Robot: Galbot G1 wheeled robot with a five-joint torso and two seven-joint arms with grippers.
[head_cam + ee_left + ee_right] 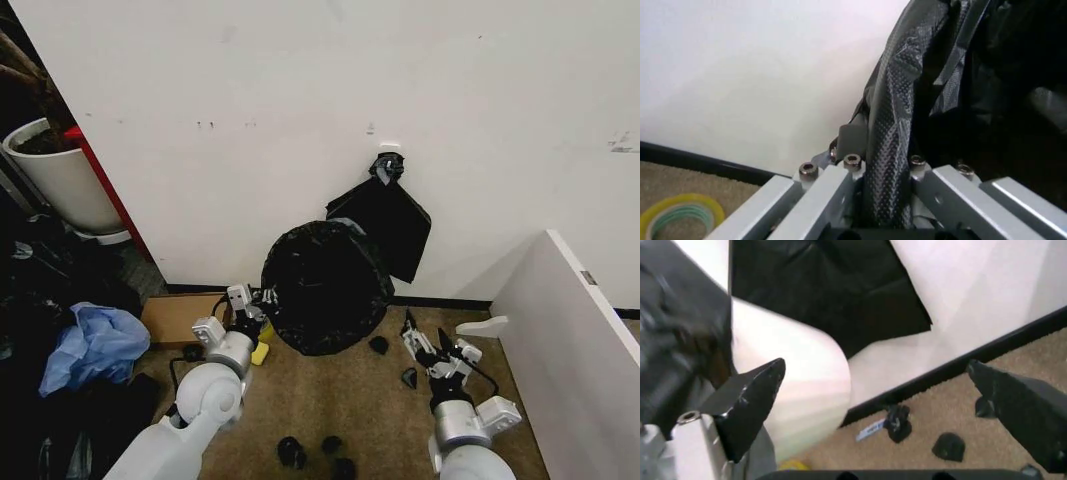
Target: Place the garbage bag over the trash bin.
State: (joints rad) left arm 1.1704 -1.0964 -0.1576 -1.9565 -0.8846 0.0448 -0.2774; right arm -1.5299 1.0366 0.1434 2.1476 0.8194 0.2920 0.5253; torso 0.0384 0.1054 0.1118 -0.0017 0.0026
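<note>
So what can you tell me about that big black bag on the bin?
The large, thin, glossy black plastic garbage bag is crinkly and loose. It is draped over the round white plastic trash bin, which is held tilted above the brown carpet in front of the white wall, and hides most of it. The left claw is shut on a bunched fold at the bag's side. The right claw is open, apart from the bag.

Tan carpet (330,400) carries small black lumps (292,452).
</note>
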